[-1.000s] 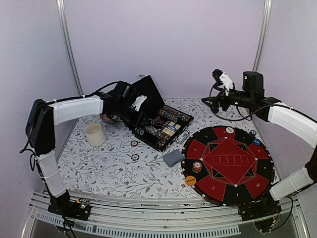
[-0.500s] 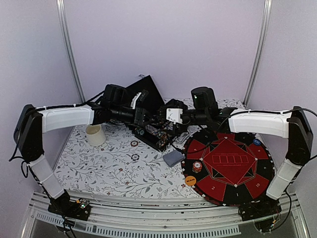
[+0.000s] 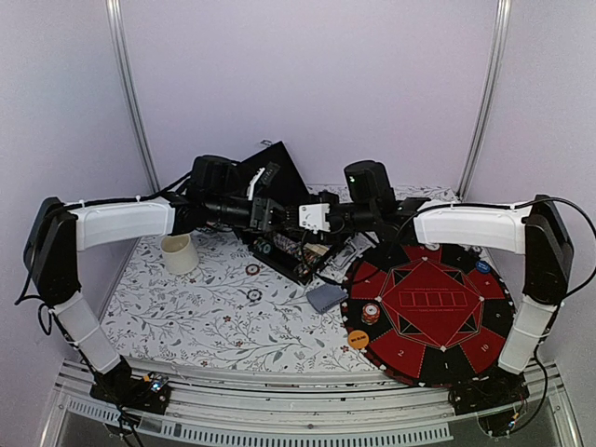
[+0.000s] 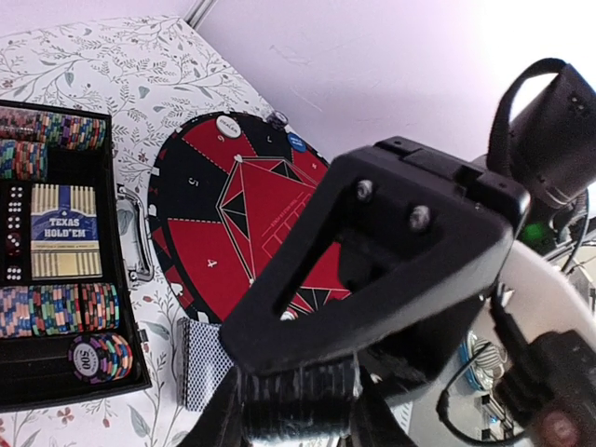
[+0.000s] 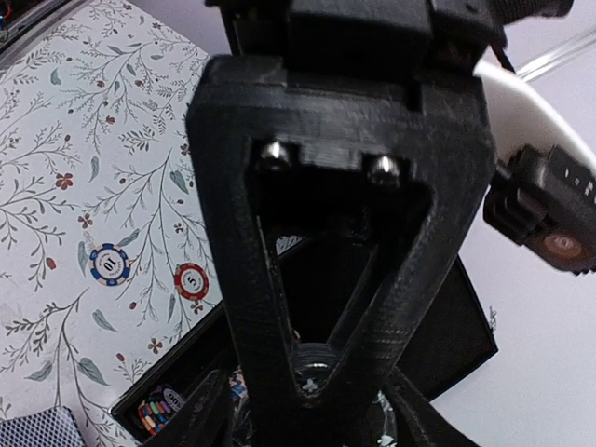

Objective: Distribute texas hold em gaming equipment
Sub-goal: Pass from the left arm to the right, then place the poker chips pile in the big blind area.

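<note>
Poker chips [image 4: 58, 309] sit in rows in the open case [image 3: 312, 250], directly below both hands. Left hand [image 3: 277, 216] and right hand [image 3: 305, 218] hover nose to nose above it. The left hand's jaws are closed on an item, and the right hand's are half open and closing. Card deck [image 3: 326, 296] lies base-side of the right hand, beside the round mat [image 3: 466, 328]. Likely step: fetching chips. Next, the right hand must close on the held item and the left let go.

Overhead rear view, two wrist close-ups

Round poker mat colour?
Mat is red with black rim segments; top external view shows it best.
</note>
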{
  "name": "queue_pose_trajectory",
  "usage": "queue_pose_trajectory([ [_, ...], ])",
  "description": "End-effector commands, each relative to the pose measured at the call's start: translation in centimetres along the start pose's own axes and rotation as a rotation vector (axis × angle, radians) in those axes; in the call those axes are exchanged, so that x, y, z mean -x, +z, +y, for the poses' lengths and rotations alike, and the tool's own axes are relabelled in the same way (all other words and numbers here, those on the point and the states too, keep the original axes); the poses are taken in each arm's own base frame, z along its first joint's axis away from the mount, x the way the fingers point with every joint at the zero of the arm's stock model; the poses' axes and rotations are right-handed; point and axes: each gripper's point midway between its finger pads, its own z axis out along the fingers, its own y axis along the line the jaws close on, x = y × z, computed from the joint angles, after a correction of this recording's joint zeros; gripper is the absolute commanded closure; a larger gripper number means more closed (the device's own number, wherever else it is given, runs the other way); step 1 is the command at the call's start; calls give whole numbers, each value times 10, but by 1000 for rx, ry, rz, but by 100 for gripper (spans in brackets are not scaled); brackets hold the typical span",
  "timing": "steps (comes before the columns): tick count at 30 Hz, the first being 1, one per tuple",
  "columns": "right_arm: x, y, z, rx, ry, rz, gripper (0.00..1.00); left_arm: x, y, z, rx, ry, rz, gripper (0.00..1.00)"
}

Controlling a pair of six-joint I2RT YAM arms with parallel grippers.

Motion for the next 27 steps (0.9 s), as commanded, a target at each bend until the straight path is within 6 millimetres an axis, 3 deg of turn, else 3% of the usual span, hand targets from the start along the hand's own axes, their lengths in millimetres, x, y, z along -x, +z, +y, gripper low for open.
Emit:
queue_pose_trajectory([
  [1,-3,8,-8,-22,-11,33,54,8,-6,-14,-40,38,-26,100],
  [8,1,0,-20,-53,35,61,96,5,-5,-11,-39,35,-16,100],
  [9,1,-3,-21,-55,50,69,98,5,-5,-10,-33,36,-17,88],
  [11,-1,-9,-20,-55,90,94,98,6,-6,-4,-7,35,-20,50],
  [13,-8,-18,-14,-37,153,134,98,11,-12,0,34,51,-41,20],
  [15,-17,-31,-3,-8,246,177,98,19,-21,5,88,80,-74,3],
  [19,-30,-77,24,55,463,227,98,29,-39,18,195,125,-120,2],
  [25,-61,-126,106,142,843,406,98,26,-44,39,276,126,-104,2],
  [27,-69,-137,126,118,973,443,98,25,-43,42,277,121,-99,2],
])
